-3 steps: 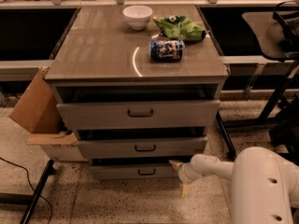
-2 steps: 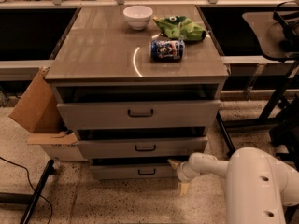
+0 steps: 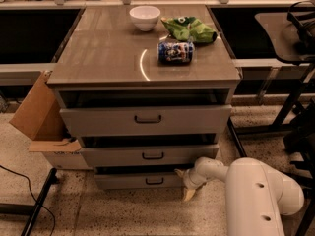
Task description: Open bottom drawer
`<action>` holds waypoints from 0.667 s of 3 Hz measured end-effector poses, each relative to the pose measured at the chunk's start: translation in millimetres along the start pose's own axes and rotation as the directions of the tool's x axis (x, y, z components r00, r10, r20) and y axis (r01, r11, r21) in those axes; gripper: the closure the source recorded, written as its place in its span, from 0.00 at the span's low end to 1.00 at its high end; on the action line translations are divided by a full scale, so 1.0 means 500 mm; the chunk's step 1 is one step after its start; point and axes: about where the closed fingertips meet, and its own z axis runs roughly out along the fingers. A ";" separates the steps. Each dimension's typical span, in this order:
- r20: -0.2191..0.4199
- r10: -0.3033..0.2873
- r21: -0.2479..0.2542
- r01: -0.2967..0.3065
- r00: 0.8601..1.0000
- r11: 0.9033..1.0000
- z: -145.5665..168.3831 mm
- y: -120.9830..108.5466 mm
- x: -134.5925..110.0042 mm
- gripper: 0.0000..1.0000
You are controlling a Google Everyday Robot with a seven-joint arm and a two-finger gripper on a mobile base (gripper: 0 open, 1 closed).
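grey bottom drawer (image 3: 123,181), lowest of three fronts, sits at lower centre of the frame. the white gripper (image 3: 183,183) is at its right end, jaws spread, holding nothing.

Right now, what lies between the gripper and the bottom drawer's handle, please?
Camera view: only bare front of the bottom drawer; the gripper sits low at its right end.

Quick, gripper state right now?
Gripper: mostly open, whether moving cannot be told; it sits low by the right end of the bottom drawer.
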 end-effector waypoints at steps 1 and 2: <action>-0.019 0.019 -0.002 -0.019 1.000 1.000 -0.011 0.011 0.018 0.42; -0.036 0.042 0.011 -0.042 0.998 0.999 -0.057 0.055 0.022 0.65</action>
